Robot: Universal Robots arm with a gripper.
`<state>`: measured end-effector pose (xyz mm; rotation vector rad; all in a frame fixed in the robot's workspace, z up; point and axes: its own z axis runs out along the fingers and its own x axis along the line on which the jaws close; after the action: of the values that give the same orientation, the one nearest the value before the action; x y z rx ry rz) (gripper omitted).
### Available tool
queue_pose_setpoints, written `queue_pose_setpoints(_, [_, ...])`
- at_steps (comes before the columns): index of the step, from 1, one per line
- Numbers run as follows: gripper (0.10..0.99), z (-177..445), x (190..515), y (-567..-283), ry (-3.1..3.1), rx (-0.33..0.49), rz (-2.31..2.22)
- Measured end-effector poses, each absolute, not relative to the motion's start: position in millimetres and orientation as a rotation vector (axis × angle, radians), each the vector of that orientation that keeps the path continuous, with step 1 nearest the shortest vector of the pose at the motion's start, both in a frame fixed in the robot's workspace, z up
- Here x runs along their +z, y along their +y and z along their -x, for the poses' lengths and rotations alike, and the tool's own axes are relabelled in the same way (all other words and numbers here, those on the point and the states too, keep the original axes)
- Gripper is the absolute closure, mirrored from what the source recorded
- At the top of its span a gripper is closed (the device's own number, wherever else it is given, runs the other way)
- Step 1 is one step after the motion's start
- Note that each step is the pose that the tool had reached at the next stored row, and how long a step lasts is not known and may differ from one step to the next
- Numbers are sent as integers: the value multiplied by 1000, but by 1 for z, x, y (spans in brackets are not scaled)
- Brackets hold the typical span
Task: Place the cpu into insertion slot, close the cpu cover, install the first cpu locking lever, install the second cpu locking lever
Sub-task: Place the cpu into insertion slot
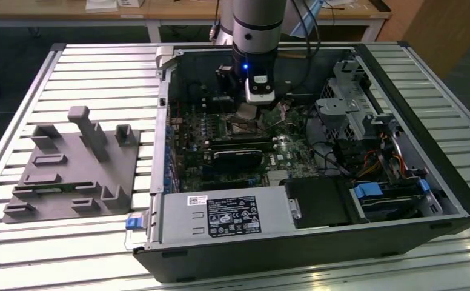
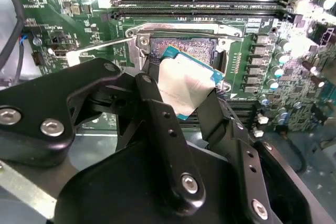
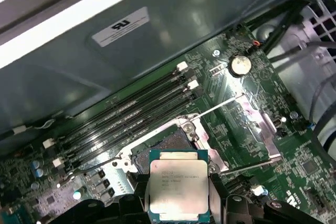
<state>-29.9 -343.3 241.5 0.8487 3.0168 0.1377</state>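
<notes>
In the claw point(image 2: 182, 97), pinched by its edges, the cpu point(image 3: 178, 186) is held tilted just above the insertion slot point(image 2: 191, 48), beside the opened cpu cover point(image 3: 266, 132). The placing step is judged in hand; levelling and squaring to the slot are called for. The open computer case point(image 1: 300, 245) is carried on a slatted worktop point(image 1: 97, 66), with a grey fixture block point(image 1: 73, 170) at its nine o'clock in the exterior view and wooden desks point(image 1: 178, 9) beyond at twelve.

grey fixture point(image 1: 69, 176): on slatted table point(image 1: 97, 66) | power supply point(image 1: 218, 218): inside open case point(image 1: 300, 257)
</notes>
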Motion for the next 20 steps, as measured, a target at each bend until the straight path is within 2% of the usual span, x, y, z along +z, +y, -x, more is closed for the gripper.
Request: queue_pose_setpoints(20, [549, 30, 241, -343, 2926, 136, -1101])
